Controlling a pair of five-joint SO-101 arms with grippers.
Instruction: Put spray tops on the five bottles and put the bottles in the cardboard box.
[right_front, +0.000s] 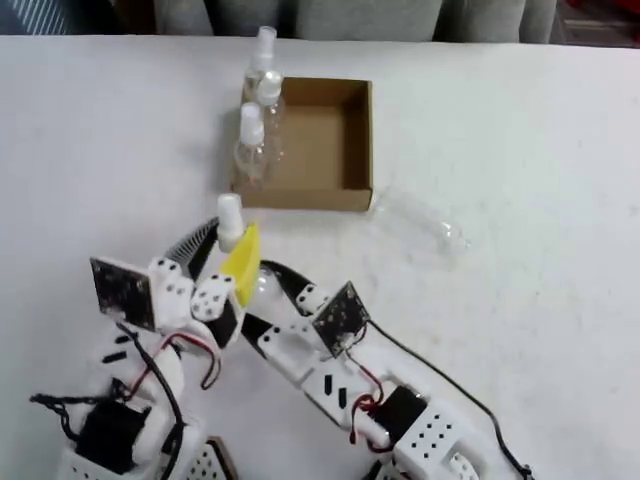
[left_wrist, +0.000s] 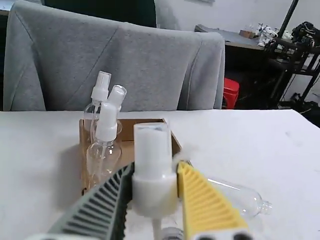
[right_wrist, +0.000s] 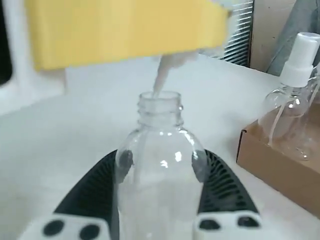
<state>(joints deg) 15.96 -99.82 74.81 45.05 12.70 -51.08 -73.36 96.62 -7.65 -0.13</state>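
Cardboard box: brown, open-topped, sitting on the surface. Three capped bottles, clear with white spray tops, stand along its left wall. Fourth bottle is upright with an open neck. Loose spray top sits above and to one side of it, dip tube beside the neck. Fifth bottle is uncapped, on its side right of the box.

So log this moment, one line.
left hand: spray top; right hand: open bottle; at cardboard box: three capped bottles; loose: uncapped bottle
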